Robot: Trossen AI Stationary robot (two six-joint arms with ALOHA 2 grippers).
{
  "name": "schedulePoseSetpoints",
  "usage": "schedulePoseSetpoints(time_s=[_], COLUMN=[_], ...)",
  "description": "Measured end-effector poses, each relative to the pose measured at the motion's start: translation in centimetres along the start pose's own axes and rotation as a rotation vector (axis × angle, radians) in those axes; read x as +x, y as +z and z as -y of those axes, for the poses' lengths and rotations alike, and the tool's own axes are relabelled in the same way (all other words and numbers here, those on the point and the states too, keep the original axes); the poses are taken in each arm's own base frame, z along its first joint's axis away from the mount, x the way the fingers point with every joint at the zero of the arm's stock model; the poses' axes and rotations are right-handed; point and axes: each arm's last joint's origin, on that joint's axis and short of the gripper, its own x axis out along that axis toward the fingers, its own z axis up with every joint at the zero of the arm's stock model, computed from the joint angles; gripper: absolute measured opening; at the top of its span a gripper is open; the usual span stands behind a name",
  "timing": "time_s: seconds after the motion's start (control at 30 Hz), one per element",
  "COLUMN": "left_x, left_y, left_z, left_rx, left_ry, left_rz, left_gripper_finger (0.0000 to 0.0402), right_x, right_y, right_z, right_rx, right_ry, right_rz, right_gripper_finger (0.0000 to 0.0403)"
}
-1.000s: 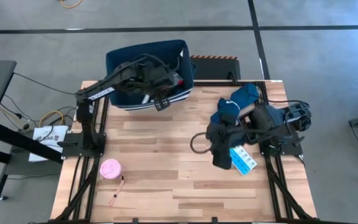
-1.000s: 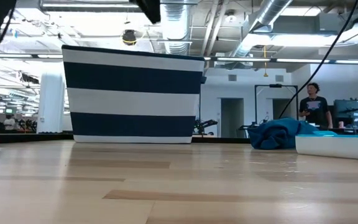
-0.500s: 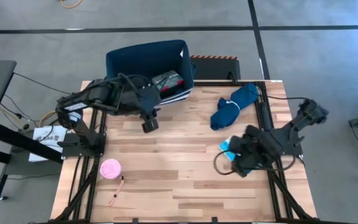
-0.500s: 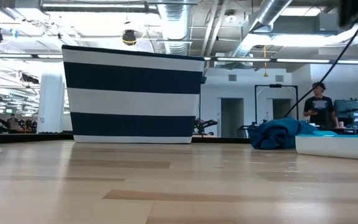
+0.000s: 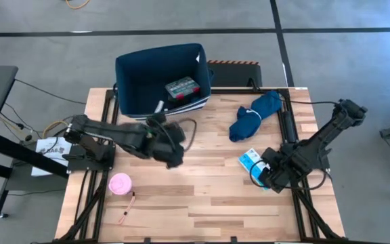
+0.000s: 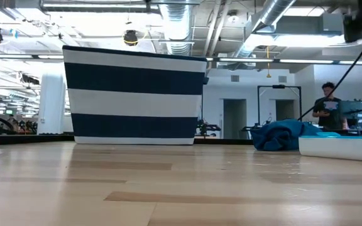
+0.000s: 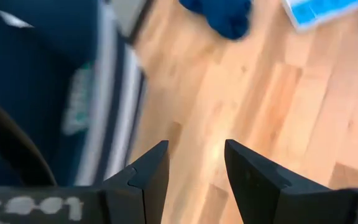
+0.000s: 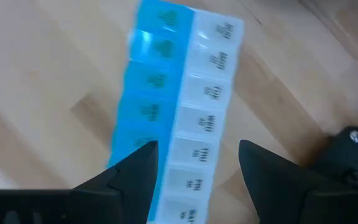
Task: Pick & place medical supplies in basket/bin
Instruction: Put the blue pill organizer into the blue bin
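Note:
The navy bin [image 5: 133, 83] stands at the table's far edge, striped in the low view [image 6: 134, 97]. A teal-green box [image 5: 182, 88] lies inside it. My left gripper [image 5: 172, 154] [image 7: 194, 163] hovers open and empty over bare wood just in front of the bin. My right gripper [image 5: 265, 173] [image 8: 194, 158] is open above the near end of the white-and-blue pill strip [image 5: 251, 160] [image 8: 185, 93], which lies flat on the table. Its fingers do not touch the strip. A pink roll [image 5: 120, 183] and a thin stick [image 5: 127, 207] lie near the left near corner.
A crumpled blue cloth [image 5: 252, 114] [image 6: 285, 135] lies on the right far part of the table, just beyond the pill strip. Bare wood stretches across the middle and near side. A person [image 6: 327, 112] stands in the room beyond the table.
My left gripper has drawn back out of the bin toward the near edge and now hangs over the table's middle; the teal-green box has stayed in the bin. My right arm has swung from over the blue cloth toward the near right and come down over the pill strip.

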Motion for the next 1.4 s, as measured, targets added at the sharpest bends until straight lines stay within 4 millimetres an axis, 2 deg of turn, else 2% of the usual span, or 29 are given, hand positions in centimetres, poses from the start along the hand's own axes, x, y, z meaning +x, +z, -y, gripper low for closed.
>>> schedulePoseSetpoints(time_s=[0.13,0.3,0.4,0.5,0.77,0.97,1.07,1.17,1.3,1.4], left_x=[3.5,7.4,8.8,9.7,10.5,9.5,9.1,9.0,9.1,9.5], left_y=[-1.4,-2.4,-2.7,-3.2,-4.0,-2.6,-2.1,-2.0,-2.1,-2.1], left_z=[2.8,6.2,7.8,8.6,9.0,9.7,9.9,9.9,9.8,10.2], left_rx=[0.039,0.007,0.017,0.006,0.003,0.038,0.058,0.062,0.064,0.064], left_ry=[-0.119,-0.327,-0.511,-0.595,-0.595,-0.664,-0.702,-0.702,-0.699,-0.700], left_rz=[-0.049,0.044,0.126,0.171,0.178,0.378,0.440,0.451,0.446,0.446], left_gripper_finger=[0.0147,0.0147,0.0147,0.0147,0.0147,0.0147,0.0147,0.0147,0.0147,0.0147], right_x=[1.7,3.6,4.2,4.6,5.4,5.6,5.9,7.0,9.3,9.3], right_y=[-0.4,-0.6,-0.4,-0.2,0.4,1.3,2.6,4.2,6.7,8.3], right_z=[0.3,0.4,0.4,0.2,-0.5,-1.1,-1.5,-2.0,-3.2,-4.3], right_rx=[0.079,0.173,0.200,0.228,0.250,0.266,0.328,0.375,0.243,0.152], right_ry=[-0.004,0.009,0.007,0.043,0.120,0.190,0.223,0.205,0.214,0.297], right_rz=[-0.025,-0.060,-0.060,-0.068,-0.081,-0.027,0.076,0.186,0.231,0.146], right_gripper_finger=[0.0216,0.0216,0.0216,0.0216,0.0216,0.0216,0.0216,0.0216,0.0216,0.0216])
